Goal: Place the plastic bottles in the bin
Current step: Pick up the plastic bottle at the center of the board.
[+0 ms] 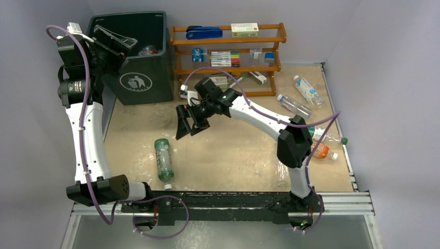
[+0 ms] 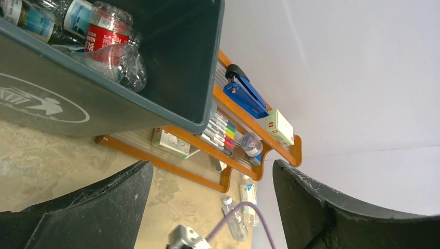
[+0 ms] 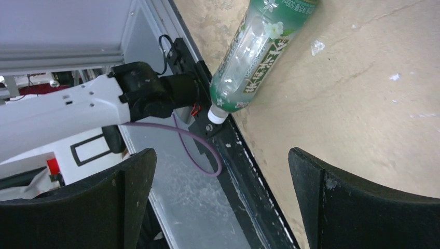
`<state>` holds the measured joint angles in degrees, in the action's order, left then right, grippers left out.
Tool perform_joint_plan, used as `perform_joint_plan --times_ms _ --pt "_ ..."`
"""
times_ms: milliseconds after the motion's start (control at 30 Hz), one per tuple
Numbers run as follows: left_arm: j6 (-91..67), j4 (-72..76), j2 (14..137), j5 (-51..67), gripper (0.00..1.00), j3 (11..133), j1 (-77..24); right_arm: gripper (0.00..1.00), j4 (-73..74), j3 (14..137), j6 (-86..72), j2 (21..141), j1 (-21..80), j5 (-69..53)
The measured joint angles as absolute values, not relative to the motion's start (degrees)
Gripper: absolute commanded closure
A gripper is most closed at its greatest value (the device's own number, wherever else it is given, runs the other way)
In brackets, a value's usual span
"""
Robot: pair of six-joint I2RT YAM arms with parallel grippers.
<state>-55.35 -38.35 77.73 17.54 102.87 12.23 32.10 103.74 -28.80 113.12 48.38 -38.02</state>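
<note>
Left fingers: the two dark fingers (image 2: pixel 104 207) of the left gripper (image 2: pixel 211 171) stand apart with nothing between them.
Right fingers: the two black fingers (image 3: pixel 353 207) of the right gripper (image 3: pixel 222 155) are spread wide and hold nothing.
Left gripper position: raised at the left front corner of the large dark green rectangular plastic bin (image 1: pixel 155 78), tips pointing over its rim.
Right gripper position: hanging above the middle of the sandy beige table (image 1: pixel 233 161), up and to the right of a lying bottle and apart from it.
Bin: at the table's far left, white round litter logo on its front, just left of the orange-brown wooden shelf rack (image 1: pixel 228 39).
Bottles in bin: several lie inside, among them a red-labelled clear plastic bottle (image 2: pixel 104 36) and a crumpled clear plastic bottle (image 2: pixel 124 65) against the front wall.
Nearest bottle: a clear plastic bottle with a green label and white cap (image 1: pixel 164 158) lies on its side on the table, cap towards the near edge.
Far-right bottles: four lie along the right side, namely a clear bottle with a white and blue label (image 1: pixel 308 91), a plain clear bottle (image 1: pixel 294 105) just beside it, a green-capped bottle (image 1: pixel 329 137) and an orange bottle (image 1: pixel 321 151), the last two partly behind the right arm.
Rack: a blue stapler (image 1: pixel 204 33) and a small white box (image 1: pixel 244 29) on top, coloured markers (image 1: pixel 224 58) on the shelf below.
</note>
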Motion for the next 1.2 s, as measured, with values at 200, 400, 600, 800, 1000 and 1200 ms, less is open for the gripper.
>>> perform_joint_plan --times_ms 200,400,600,800,1000,1200 --pt "-55.31 -40.01 77.65 18.22 0.14 102.87 12.25 0.0 29.1 105.97 -32.47 121.14 51.59 -37.95" --pt "-54.63 -42.37 77.34 19.38 0.14 102.85 12.23 0.0 27.64 107.92 -35.22 126.93 53.76 -36.97" --pt "-54.22 -44.21 75.29 19.68 0.13 102.13 12.23 0.0 26.13 108.92 -37.6 129.49 55.0 -36.99" --pt "-53.1 -45.67 73.95 19.77 0.13 102.06 12.25 0.0 24.25 111.77 -39.46 132.68 56.31 -36.99" --pt "-52.27 -47.03 73.95 19.79 0.13 102.06 12.25 0.0 23.7 113.43 -40.88 135.5 57.71 -36.88" --pt "-51.44 -48.16 73.95 19.81 0.12 102.06 12.25 0.0 23.62 114.56 -42.24 137.53 58.85 -36.42"
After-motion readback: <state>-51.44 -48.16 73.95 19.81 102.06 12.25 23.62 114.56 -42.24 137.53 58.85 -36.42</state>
